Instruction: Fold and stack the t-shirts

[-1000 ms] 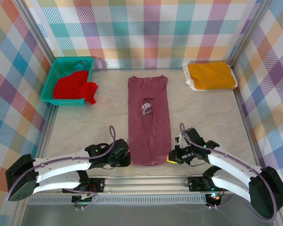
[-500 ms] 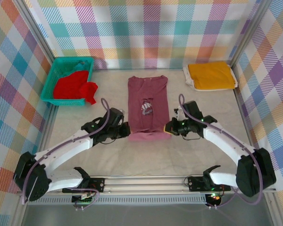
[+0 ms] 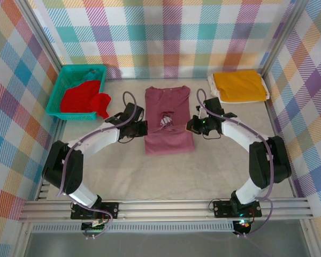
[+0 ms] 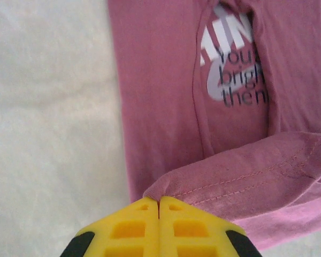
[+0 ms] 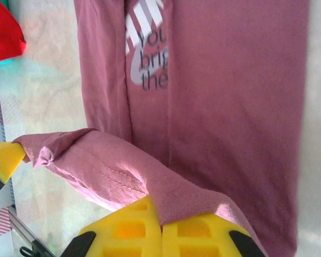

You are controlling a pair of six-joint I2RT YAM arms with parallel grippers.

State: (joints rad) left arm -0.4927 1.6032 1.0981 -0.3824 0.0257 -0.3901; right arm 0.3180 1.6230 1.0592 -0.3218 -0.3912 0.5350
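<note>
Maroon t-shirt [image 3: 169, 142]: laid in the middle of the worktop [image 3: 123, 171], its near hem [image 4: 246, 176] held up just beside the chest print [image 3: 166, 122].
Left gripper [image 4: 159, 208]: jaws closed on the hem's left corner.
Right gripper [image 5: 161, 210]: jaws closed on the right corner.

the top camera looks down from high above the near edge, wide enough for the whole table [image 3: 166, 176]. each wrist camera sits close behind its own gripper, left gripper [image 4: 159, 203] and right gripper [image 5: 161, 206], facing down onto the maroon shirt [image 4: 160, 107]. all three views share the shirt's chest print [image 5: 147, 59] and its lifted hem [image 4: 246, 171].
</note>
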